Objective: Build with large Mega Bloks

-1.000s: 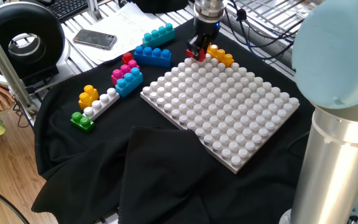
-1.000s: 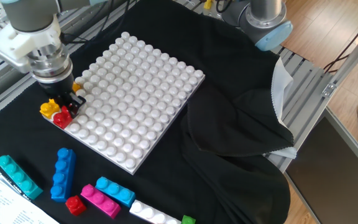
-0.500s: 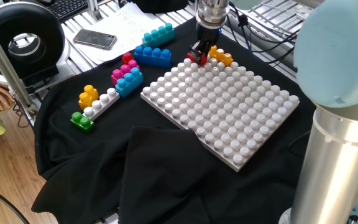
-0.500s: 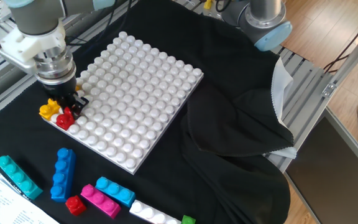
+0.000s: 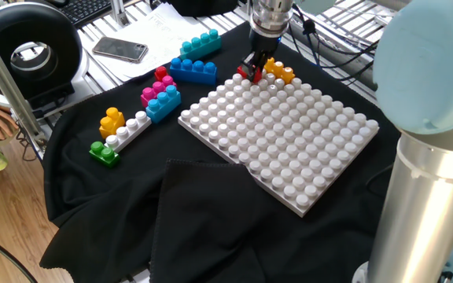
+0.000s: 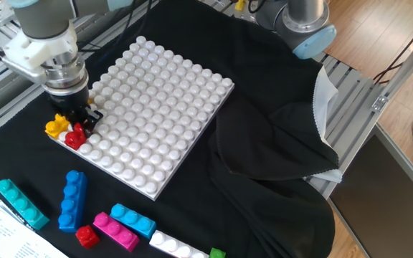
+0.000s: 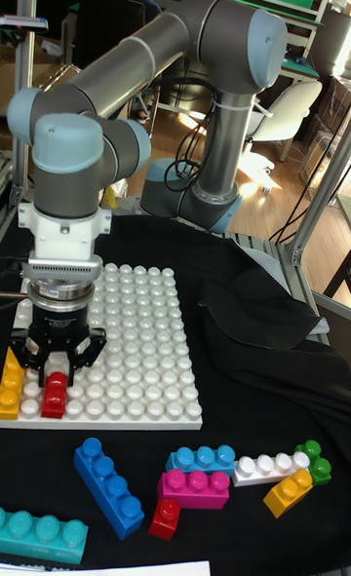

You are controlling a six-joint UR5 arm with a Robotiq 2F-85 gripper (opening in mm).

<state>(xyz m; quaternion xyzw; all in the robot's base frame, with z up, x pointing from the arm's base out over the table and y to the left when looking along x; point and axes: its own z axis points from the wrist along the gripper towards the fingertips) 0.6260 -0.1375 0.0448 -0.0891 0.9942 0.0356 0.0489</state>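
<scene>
A black cloth [image 5: 211,220] is covering the table, with a phone [image 5: 120,49] and papers lying at the upper left of one fixed view and wooden flooring showing at the right of the other. The white baseplate [image 5: 289,149] is sitting mid-frame.

Counting loose bricks at the left: one teal brick [image 5: 199,43], one long blue brick [image 5: 193,71], one small red brick [image 5: 161,74], one pink [image 5: 157,90] beside a light blue brick [image 5: 163,104], one white brick [image 5: 132,130], one yellow brick [image 5: 112,121], one green brick [image 5: 103,152].

The gripper [image 7: 57,369] is letting go of a red brick [image 7: 56,393] at the baseplate's corner, just beside an orange-yellow brick [image 7: 12,381].

Compared with a second ago, the gripper and red brick are sitting slightly further over the baseplate corner.
</scene>
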